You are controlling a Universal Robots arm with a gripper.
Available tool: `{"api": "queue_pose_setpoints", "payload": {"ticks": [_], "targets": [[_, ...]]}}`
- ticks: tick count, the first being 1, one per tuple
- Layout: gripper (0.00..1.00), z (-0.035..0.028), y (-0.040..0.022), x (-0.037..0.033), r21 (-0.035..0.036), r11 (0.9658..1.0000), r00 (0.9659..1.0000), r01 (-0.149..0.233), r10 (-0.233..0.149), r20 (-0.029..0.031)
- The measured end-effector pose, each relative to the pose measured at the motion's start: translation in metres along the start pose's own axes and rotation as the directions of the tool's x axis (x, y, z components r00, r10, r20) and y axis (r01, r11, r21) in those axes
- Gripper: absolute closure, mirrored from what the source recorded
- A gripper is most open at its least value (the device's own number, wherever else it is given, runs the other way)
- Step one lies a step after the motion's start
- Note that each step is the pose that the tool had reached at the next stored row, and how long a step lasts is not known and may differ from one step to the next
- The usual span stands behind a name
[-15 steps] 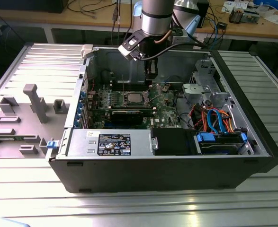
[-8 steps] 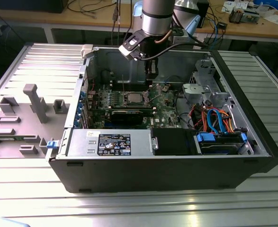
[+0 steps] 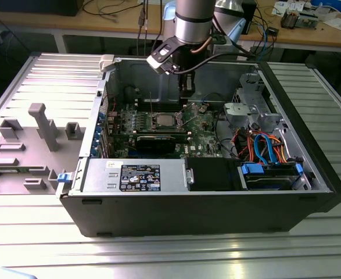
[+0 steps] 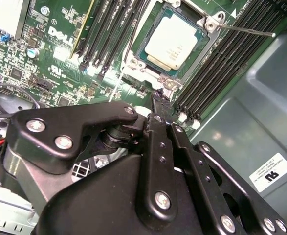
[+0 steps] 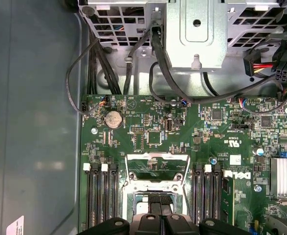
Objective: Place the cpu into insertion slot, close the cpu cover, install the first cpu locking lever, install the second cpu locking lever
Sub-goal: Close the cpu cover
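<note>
The gripper (image 3: pixel 187 96) hangs inside the open computer case (image 3: pixel 187 203), low over the green circuit board (image 3: pixel 202 125). In both wrist views its two black fingers (image 4: pixel 153 147) lie pressed together to the tips, and nothing shows between them, so it is clenched on nothing.

The cpu (image 3: pixel 164 120) lies flat in the insertion slot (image 4: pixel 140 49), its dull silver top facing up. In the exterior view it sits at about 7 o'clock from the gripper, near it but apart. In the second wrist view the fingertips end just short of the slot's near edge, beside a small silver tab, and do not reach the cpu (image 4: pixel 172 41).

The cpu cover (image 5: pixel 157 159) appears in the first wrist view as a silver frame just past the gripper (image 5: pixel 159 205), with green board seen through its cut-out. Whether it lies flat or stands tilted I cannot tell.

A thin metal lever (image 4: pixel 246 29) juts out from the corner of the slot across the black memory slots (image 4: pixel 221 63).

In the exterior view the case rests on a ribbed metal table (image 3: pixel 158 256). A grey plastic fixture (image 3: pixel 42 125) stands at 9 o'clock from the case.
</note>
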State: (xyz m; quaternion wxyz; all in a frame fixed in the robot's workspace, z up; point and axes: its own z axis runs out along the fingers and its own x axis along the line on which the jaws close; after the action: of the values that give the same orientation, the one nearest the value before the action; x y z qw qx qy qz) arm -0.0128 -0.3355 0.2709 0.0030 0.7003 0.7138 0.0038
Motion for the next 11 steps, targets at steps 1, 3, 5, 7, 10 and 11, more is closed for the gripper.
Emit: {"api": "queue_pose_setpoints", "payload": {"ticks": [1,3,5,7,10,11], "targets": [[0.89,0.0,0.0005,0.0,0.0,1.0,1.0,0.0,0.0,0.0],[0.89,0.0,0.002,-0.0001,0.0,1.0,1.0,0.0,0.0,0.0001],[0.89,0.0001,0.0048,-0.0001,0.0,1.0,1.0,0.0,0.0,0.0001],[0.89,0.0001,0.0069,-0.0001,0.0,1.0,1.0,0.0,0.0,0.0001],[0.89,0.0001,0.0082,-0.0002,0.0,1.0,1.0,0.0,0.0,0.0002],[0.89,0.0001,0.0083,-0.0002,0.0,1.0,1.0,0.0,0.0,0.0002]]}}
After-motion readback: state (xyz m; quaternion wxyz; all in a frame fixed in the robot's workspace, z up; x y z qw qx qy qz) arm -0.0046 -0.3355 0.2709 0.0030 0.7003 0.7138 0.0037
